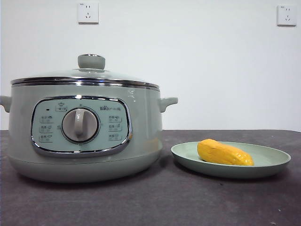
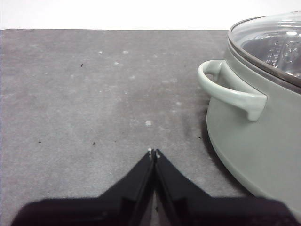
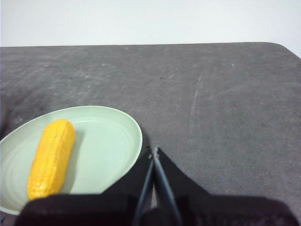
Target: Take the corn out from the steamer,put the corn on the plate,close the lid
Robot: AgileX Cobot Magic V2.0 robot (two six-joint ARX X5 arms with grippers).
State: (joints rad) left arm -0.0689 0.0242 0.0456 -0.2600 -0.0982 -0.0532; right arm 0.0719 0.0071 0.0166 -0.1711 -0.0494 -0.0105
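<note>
1. The steamer (image 1: 84, 136) stands on the dark grey surface (image 1: 155, 202), control panel and dial (image 1: 80, 125) facing the front view; I take it as the landmark.
2. The lid (image 1: 89, 75) sits closed on the steamer's chrome rim, its pale green knob (image 1: 91, 61) upright at the centre.
3. The plate (image 1: 268, 162) rests on the surface just beside the steamer, on the side of the handle seen in the front view, not touching it.
4. The corn (image 1: 225, 152) lies flat on the plate, tapered end pointing away from the steamer.
5. My left end effector (image 2: 154, 153) is above bare surface beside the steamer's other handle (image 2: 225, 89), jaws pressed together, holding nothing.
6. My right end effector (image 3: 154, 150) is just past the plate's rim (image 3: 136, 132) on the side away from the steamer, jaws likewise together and empty.
</note>
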